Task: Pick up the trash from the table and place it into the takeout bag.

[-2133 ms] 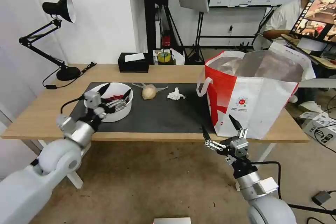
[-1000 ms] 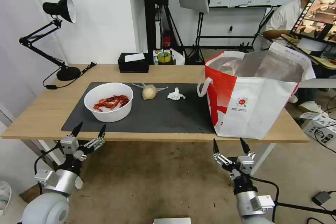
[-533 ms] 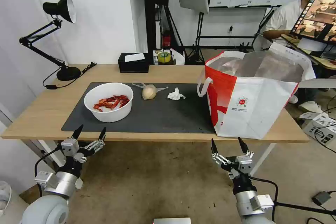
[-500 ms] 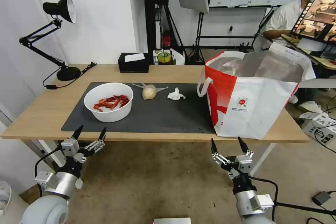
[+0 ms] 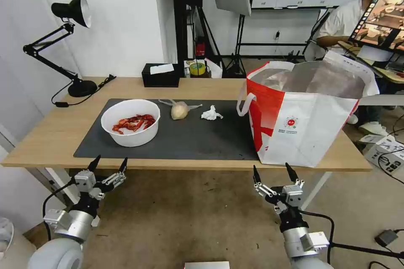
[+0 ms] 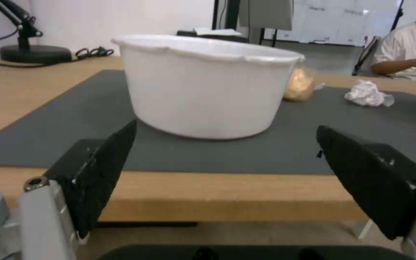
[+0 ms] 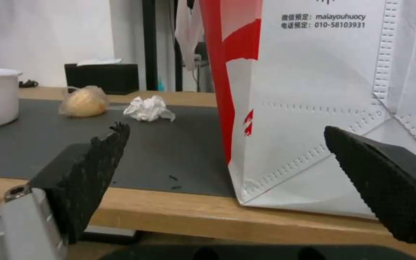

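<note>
Withdrawn from the white round bowl of red crayfish shells (image 5: 131,122), left gripper (image 5: 107,163) is held level, spread and empty in front of the table (image 5: 42,138) edge; right gripper (image 5: 271,171) likewise. Bowl on mat: light, thin-walled; grip the rim.

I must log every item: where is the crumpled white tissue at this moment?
In the head view, the crumpled white tissue lies on the dark grey mat, between the clear bag with beige lump on its left and the takeout bag on its right.

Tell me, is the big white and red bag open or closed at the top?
Open. The bag stands upright on the table, its mouth spread wide so the silver lining shows inside, and its handle hangs loose at the side.
</note>
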{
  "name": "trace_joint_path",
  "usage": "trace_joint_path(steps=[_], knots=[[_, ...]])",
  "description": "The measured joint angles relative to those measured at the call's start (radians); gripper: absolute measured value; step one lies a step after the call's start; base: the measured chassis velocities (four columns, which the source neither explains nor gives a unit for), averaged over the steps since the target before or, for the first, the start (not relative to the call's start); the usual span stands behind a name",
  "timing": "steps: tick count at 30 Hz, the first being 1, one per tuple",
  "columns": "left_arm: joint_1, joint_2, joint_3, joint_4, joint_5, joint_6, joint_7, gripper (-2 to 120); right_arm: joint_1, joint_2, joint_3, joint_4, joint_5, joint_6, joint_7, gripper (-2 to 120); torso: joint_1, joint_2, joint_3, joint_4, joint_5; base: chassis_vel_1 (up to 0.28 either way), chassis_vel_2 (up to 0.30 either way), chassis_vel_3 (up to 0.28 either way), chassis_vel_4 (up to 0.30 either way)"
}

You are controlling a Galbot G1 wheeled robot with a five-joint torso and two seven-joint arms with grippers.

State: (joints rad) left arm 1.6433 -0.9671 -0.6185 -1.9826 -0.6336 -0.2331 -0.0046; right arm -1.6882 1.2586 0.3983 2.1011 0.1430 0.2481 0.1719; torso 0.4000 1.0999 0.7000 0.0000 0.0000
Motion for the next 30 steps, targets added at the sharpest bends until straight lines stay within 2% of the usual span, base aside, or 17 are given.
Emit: trace_joint_path(steps=[13, 17, 20, 22, 24, 25, 29, 30], knots=[[0.030, -0.017, -0.012, 0.020, 0.002, -0.003, 0.009, 100, 0.028, -0.013, -0.028, -0.010, 0.006, -0.016, 0.001, 100, 0.000, 0.000, 0.000, -0.0001, 0.0000, 0.000, 0.000, 0.000, 0.000], [0.047, -0.026, -0.012, 0.020, 0.008, -0.007, 0.016, 100, 0.100, -0.069, -0.108, -0.011, 0.010, -0.048, 0.006, 100, 0.000, 0.000, 0.000, 0.0000, 0.0000, 0.000, 0.000, 0.000, 0.000], [0.056, -0.028, -0.016, 0.011, 0.014, -0.007, 0.018, 100, 0.245, -0.162, -0.203, 0.014, 0.060, -0.120, 0.024, 100, 0.000, 0.000, 0.000, 0.0003, 0.0001, 0.000, 0.000, 0.000, 0.000], [0.056, -0.028, -0.016, 0.008, 0.016, -0.007, 0.018, 100, 0.273, -0.181, -0.219, 0.016, 0.074, -0.136, 0.027, 100, 0.000, 0.000, 0.000, 0.0003, 0.0000, 0.000, 0.000, 0.000, 0.000], [0.055, -0.026, -0.016, -0.003, 0.018, -0.006, 0.014, 100, 0.368, -0.241, -0.277, 0.015, 0.121, -0.189, 0.040, 100, 0.000, 0.000, 0.000, 0.0001, 0.0001, 0.000, 0.000, 0.000, 0.000], [0.055, -0.026, -0.016, -0.003, 0.018, -0.006, 0.014, 100, 0.368, -0.241, -0.277, 0.015, 0.121, -0.189, 0.040, 100, 0.000, 0.000, 0.000, 0.0001, 0.0001, 0.000, 0.000, 0.000, 0.000], [0.054, -0.022, -0.024, -0.007, 0.016, -0.004, 0.009, 100, 0.550, -0.296, -0.396, -0.020, 0.194, -0.274, 0.068, 100, 0.000, 0.000, 0.000, 0.0000, -0.0001, 0.000, 0.000, 0.000, 0.000], [0.054, -0.022, -0.024, -0.007, 0.016, -0.004, 0.009, 100, 0.550, -0.296, -0.396, -0.020, 0.194, -0.274, 0.068, 100, 0.000, 0.000, 0.000, 0.0000, -0.0001, 0.000, 0.000, 0.000, 0.000]])
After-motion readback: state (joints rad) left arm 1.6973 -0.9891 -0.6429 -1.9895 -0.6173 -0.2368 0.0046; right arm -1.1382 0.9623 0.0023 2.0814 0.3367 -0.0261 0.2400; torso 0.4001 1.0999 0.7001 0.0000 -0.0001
